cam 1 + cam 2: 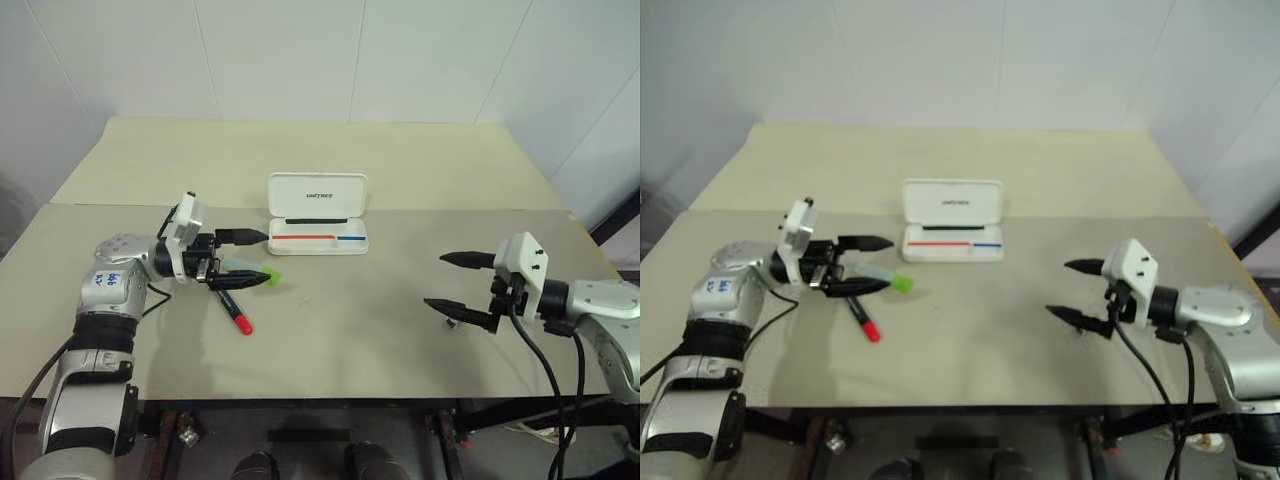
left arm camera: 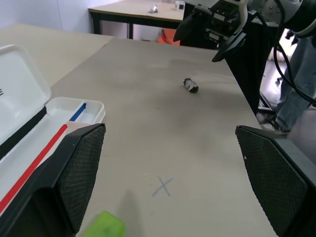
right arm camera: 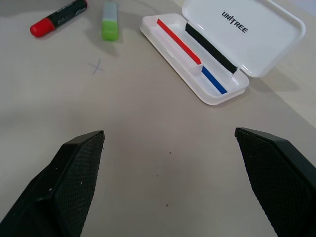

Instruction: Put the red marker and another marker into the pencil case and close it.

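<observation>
The white pencil case point(image 1: 318, 193) lies open at the table's middle back, lid up, with a red and blue stripe inside. The red marker point(image 1: 235, 312), black with a red cap, lies in front of it to the left. The pale green marker point(image 1: 255, 272) with a lime cap rests on the table just behind the red one. My left gripper point(image 1: 262, 258) hovers level over the green marker, open and holding nothing. Far to the right, my right gripper point(image 1: 436, 280) is open and empty, pointing toward the case point(image 3: 222, 47) and both markers.
A small dark scrap point(image 2: 190, 85) lies on the table near my right gripper. A faint pen cross point(image 2: 163, 186) marks the surface. A second table point(image 1: 300, 150) joins behind the case, against a white wall. The table's front edge point(image 1: 300, 398) is close.
</observation>
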### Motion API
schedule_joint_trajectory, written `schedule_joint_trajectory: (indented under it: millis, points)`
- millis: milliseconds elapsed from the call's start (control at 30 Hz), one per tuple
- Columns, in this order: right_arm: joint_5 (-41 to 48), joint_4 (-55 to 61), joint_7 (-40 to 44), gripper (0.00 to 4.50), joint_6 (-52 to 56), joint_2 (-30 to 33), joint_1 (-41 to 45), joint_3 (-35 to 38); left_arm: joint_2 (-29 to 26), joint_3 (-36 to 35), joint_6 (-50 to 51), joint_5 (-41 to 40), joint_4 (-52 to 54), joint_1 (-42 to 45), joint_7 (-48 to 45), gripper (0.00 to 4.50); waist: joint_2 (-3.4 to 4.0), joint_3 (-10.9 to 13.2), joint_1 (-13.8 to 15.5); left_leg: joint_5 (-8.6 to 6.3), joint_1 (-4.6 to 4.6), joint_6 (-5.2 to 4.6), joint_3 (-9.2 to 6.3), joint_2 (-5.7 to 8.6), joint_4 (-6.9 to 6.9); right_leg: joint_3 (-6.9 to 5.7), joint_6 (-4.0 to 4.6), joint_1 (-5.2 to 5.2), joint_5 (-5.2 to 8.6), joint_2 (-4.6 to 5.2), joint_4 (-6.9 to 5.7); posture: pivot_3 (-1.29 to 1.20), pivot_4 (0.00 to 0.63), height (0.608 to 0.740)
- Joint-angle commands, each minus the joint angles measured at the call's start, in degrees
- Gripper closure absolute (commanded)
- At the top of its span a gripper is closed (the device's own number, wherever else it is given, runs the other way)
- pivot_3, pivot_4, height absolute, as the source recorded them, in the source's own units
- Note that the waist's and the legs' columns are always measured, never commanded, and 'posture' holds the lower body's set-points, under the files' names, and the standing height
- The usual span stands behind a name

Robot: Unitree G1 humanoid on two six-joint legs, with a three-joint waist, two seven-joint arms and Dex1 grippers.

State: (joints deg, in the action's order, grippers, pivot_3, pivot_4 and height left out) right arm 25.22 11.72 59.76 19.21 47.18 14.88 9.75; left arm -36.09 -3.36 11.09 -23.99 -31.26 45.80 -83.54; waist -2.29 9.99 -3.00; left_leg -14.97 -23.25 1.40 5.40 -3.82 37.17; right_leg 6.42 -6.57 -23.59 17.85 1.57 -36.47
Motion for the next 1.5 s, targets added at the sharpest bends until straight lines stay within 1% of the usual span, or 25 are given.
schedule_joint_trajectory:
  millis: [33, 200, 333, 467, 600, 733, 867, 1233, 1500]
  points:
    - [1.6, 3.5, -2.4, 0.00, 0.0, -0.8, -0.7, 2.7, 0.4, 0.4, -2.4, 1.7, -3.6, 4.1, -0.5, 0.02, 0.00, 0.0, -0.1, 0.00, 0.00, 0.00, 0.00, 0.00, 0.01, 0.00, -0.01, 0.00, 0.00, 0.00, 0.00, 0.00, 0.150, 0.740]
    - [1.8, 5.7, -4.9, 0.00, -0.1, -2.1, -3.4, 2.9, 2.6, 1.8, -5.3, 4.7, -9.1, 7.7, 0.1, 0.02, 0.00, 0.0, 0.0, 0.00, -0.01, 0.00, -0.01, 0.01, -0.03, -0.01, 0.00, 0.00, 0.00, -0.01, 0.02, 0.00, 0.150, 0.740]
    - [2.1, 7.1, -6.7, 0.00, 0.1, -3.7, -3.5, 1.9, 5.8, 4.5, -10.1, 9.6, -19.4, 14.1, 0.7, 0.02, -0.06, 0.0, 0.2, 0.00, -0.03, 0.00, -0.02, 0.01, 0.03, -0.03, -0.02, -0.01, 0.00, -0.02, 0.01, 0.00, 0.150, 0.740]
    - [2.2, 9.1, -8.1, 0.00, 0.5, -4.7, -4.5, 1.8, 7.5, 7.7, -11.9, 14.7, -27.0, 18.6, 0.1, 0.02, -0.07, 0.0, 0.3, 0.00, -0.04, -0.01, -0.01, 0.04, -0.01, 0.01, -0.03, 0.00, -0.01, -0.01, 0.06, 0.00, 0.150, 0.740]
    - [1.4, 9.0, -9.3, 0.00, -0.4, -5.8, -5.1, 1.8, 9.5, 8.8, -14.6, 19.1, -35.2, 22.0, 4.9, 0.02, -0.07, 0.1, 0.3, -0.02, -0.05, -0.02, -0.01, 0.03, -0.07, 0.00, -0.03, -0.03, 0.01, -0.02, 0.10, 0.00, 0.150, 0.740]
    - [1.4, 10.6, -10.6, 0.00, -0.4, -5.8, -7.2, 3.1, 11.4, 10.2, -16.8, 24.0, -40.5, 24.4, 10.1, 0.02, -0.12, 0.1, 0.5, -0.03, -0.09, -0.03, -0.02, 0.03, -0.08, 0.00, -0.05, -0.07, 0.03, -0.02, 0.09, 0.00, 0.150, 0.740]
    - [1.4, 12.2, -11.8, 0.00, -0.5, -6.1, -9.4, 3.4, 12.4, 9.9, -17.7, 26.2, -42.9, 25.6, 15.1, 0.02, -0.14, 0.1, 0.9, -0.04, -0.10, -0.02, -0.01, 0.03, -0.06, 0.00, -0.06, -0.08, 0.04, -0.02, 0.09, 0.00, 0.150, 0.740]
    - [1.3, 12.7, -12.8, 0.00, -0.8, -6.0, -10.9, 4.1, 14.0, 9.9, -16.4, 30.2, -45.2, 26.8, 20.4, 0.02, -0.14, 0.1, 1.4, -0.04, -0.10, -0.01, 0.00, 0.04, -0.05, 0.00, -0.07, -0.07, 0.03, -0.02, 0.08, 0.00, 0.150, 0.740]
    - [1.1, 11.3, -12.4, 0.00, -1.2, -6.0, -9.4, 3.0, 15.1, 9.6, -14.0, 32.4, -46.2, 27.1, 24.0, 0.02, -0.14, 0.1, 1.4, -0.04, -0.09, -0.01, 0.00, 0.04, -0.02, -0.01, -0.07, -0.06, 0.03, -0.03, 0.06, 0.00, 0.150, 0.740]
